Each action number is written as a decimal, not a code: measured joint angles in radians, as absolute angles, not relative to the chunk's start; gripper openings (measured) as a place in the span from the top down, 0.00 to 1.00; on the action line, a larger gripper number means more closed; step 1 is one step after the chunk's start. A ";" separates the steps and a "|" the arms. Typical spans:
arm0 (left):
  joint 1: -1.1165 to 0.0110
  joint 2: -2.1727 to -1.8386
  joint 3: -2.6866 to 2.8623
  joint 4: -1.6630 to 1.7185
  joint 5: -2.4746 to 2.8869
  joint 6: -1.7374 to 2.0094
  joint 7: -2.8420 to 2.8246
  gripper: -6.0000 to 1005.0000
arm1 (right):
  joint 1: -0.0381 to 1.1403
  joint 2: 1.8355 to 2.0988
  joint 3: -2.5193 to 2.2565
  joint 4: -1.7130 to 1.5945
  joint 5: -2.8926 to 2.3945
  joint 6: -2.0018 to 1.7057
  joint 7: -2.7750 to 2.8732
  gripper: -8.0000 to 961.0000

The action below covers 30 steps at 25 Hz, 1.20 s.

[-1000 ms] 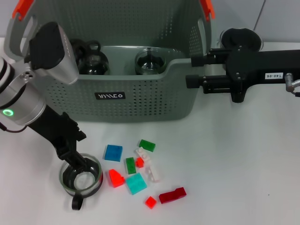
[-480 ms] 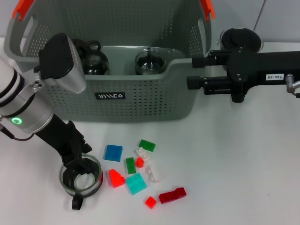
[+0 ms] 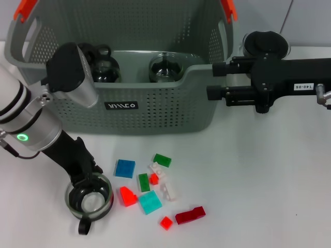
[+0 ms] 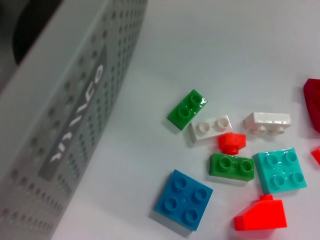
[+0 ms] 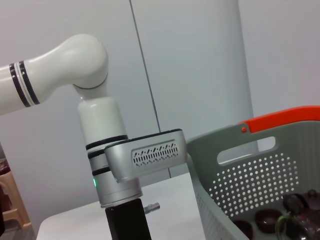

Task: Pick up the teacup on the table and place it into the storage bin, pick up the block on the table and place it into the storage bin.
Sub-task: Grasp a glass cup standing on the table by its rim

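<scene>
A clear glass teacup (image 3: pixel 90 201) with a dark rim stands on the white table (image 3: pixel 258 181) at the front left, its handle pointing toward me. My left gripper (image 3: pixel 85 179) is lowered onto the cup's far rim. Several loose blocks lie just right of the cup: blue (image 3: pixel 124 168), teal (image 3: pixel 150 202), green (image 3: pixel 162 159), red (image 3: pixel 127 196) and dark red (image 3: pixel 190 215). In the left wrist view the blue block (image 4: pixel 183 206) and the green block (image 4: pixel 187 109) lie near the storage bin's wall (image 4: pixel 60 130). The grey storage bin (image 3: pixel 155 108) stands behind them. My right gripper (image 3: pixel 214 80) hovers open beside the bin's right end.
A dark teapot and a glass cup (image 3: pixel 103 67) (image 3: pixel 166 68) sit inside the bin. A glass pitcher with a black lid (image 3: pixel 265 42) stands behind my right arm. The right wrist view shows my left arm (image 5: pixel 125 170) and the bin's orange-clipped rim (image 5: pixel 280 117).
My left arm has swung slightly right and its gripper has lowered onto the cup's far rim. The right arm has barely moved.
</scene>
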State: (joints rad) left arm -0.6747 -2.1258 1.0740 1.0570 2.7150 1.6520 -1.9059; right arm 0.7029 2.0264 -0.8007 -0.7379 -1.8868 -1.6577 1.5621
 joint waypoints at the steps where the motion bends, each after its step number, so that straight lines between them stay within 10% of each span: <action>1: -0.677 -2.126 1.075 1.051 2.716 1.651 -1.906 0.54 | 0.702 2.026 -0.801 -0.738 -1.887 -1.657 1.561 0.27; 21: -0.690 -2.129 1.109 1.039 2.741 1.645 -1.919 0.93 | 0.697 2.025 -0.793 -0.738 -1.887 -1.657 1.557 0.27; 30: -0.707 -2.122 1.101 1.048 2.729 1.701 -1.919 0.93 | 0.696 2.023 -0.792 -0.738 -1.887 -1.658 1.555 0.27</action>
State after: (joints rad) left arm -0.7072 -2.1218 1.1007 1.0483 2.7292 1.7010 -1.9189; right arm 0.6964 2.0233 -0.7916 -0.7378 -1.8868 -1.6583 1.5550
